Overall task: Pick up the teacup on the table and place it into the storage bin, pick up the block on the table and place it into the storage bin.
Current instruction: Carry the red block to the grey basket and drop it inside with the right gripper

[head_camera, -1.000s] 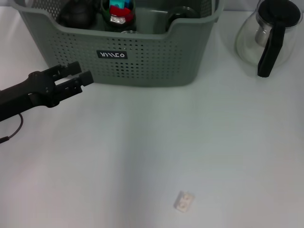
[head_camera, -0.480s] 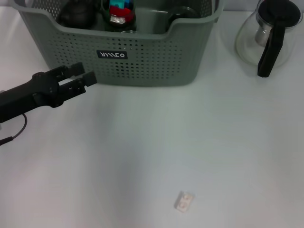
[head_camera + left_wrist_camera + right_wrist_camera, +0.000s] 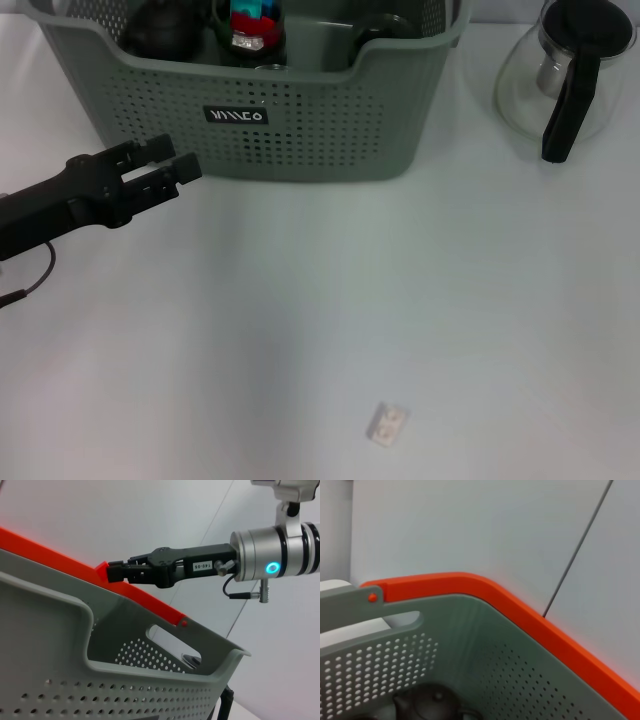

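Observation:
The storage bin (image 3: 300,140), grey-green with perforated walls and a black label, stands at the back of the table. Inside it I see a red-and-teal object (image 3: 250,22) and several dark shapes; I cannot tell which is the teacup. A small white block (image 3: 388,423) lies on the table near the front. My left gripper (image 3: 178,160) hovers just left of the bin's front wall, open, holding nothing. In the left wrist view my right gripper (image 3: 116,572) hangs above the bin's rim (image 3: 165,622), shut on a small red block. It is out of the head view.
A glass teapot (image 3: 565,70) with a black handle stands at the back right, beside the bin. An orange edge (image 3: 520,610) runs behind the bin's far wall. A dark lidded pot (image 3: 427,705) sits inside the bin. White table (image 3: 420,290) stretches between the bin and the white block.
My left gripper has shifted slightly right, toward the bin's front wall, and has held almost still since. Nothing else has moved.

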Controlling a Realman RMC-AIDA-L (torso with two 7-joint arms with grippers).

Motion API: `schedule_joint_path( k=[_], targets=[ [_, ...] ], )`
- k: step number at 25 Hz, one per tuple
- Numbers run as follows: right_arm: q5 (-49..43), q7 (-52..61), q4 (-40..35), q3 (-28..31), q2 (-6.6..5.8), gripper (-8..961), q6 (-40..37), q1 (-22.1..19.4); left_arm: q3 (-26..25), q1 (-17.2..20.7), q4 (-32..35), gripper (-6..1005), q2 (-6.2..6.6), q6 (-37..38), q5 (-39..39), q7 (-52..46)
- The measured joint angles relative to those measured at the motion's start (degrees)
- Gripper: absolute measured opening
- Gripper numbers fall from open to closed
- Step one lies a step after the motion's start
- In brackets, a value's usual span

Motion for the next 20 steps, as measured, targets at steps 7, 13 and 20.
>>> schedule_joint_path(
  k=[7, 13, 20],
  targets=[
    [1.99, 0.02, 1.19, -2.14, 0.04, 126, 1.63, 0.13, 0.04, -0.11, 0.00, 642, 0.01, -0.01, 0.00, 0.02],
    [1.86, 0.03, 1.11, -2.17, -0.31, 131, 0.31, 0.88, 0.09, -0.22, 0.00, 642, 0.01, 0.32, -0.04, 0.03],
    [1.79, -0.02, -0.04, -1.83, -0.58, 320, -0.04, 0.55, 0.09, 0.15, 0.00, 642, 0.02, 0.66, -0.40, 0.11]
  ],
)
